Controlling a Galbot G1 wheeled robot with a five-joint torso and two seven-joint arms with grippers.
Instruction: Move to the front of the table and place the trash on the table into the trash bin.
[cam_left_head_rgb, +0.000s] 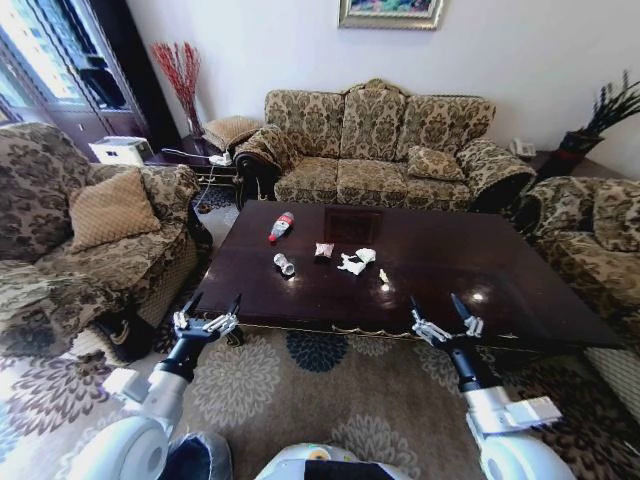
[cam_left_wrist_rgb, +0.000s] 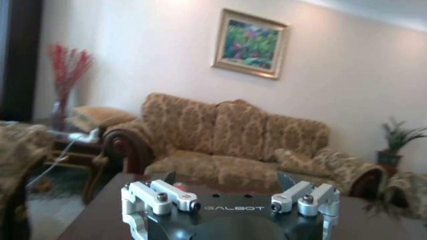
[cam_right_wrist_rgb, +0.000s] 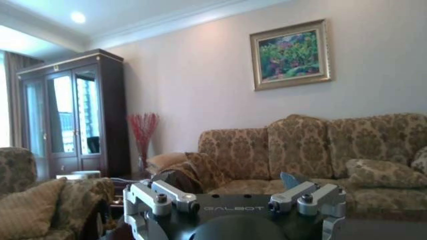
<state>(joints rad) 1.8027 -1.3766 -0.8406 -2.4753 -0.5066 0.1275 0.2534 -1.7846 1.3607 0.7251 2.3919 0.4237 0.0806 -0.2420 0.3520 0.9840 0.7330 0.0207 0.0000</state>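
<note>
The dark glossy table (cam_left_head_rgb: 480, 270) stands in front of me. On it lies the trash: a clear bottle with a red label (cam_left_head_rgb: 281, 226), a crushed piece of clear plastic (cam_left_head_rgb: 285, 265), crumpled white tissues (cam_left_head_rgb: 356, 261) and small wrapper scraps (cam_left_head_rgb: 324, 250). My left gripper (cam_left_head_rgb: 213, 301) is open just off the table's near left edge. My right gripper (cam_left_head_rgb: 438, 304) is open over the near edge, right of the trash. Both hold nothing. In the left wrist view the left gripper (cam_left_wrist_rgb: 225, 176) hangs open above the tabletop (cam_left_wrist_rgb: 100, 215). The right gripper (cam_right_wrist_rgb: 230, 176) is open in its own view. The trash bin is partly in view beside my left arm.
A patterned sofa (cam_left_head_rgb: 380, 145) stands behind the table, an armchair (cam_left_head_rgb: 80, 240) to its left and another (cam_left_head_rgb: 590, 240) to its right. A small side table (cam_left_head_rgb: 200, 165) with a vase of red twigs (cam_left_head_rgb: 180, 75) fills the back left corner. Patterned carpet (cam_left_head_rgb: 300, 390) lies between me and the table.
</note>
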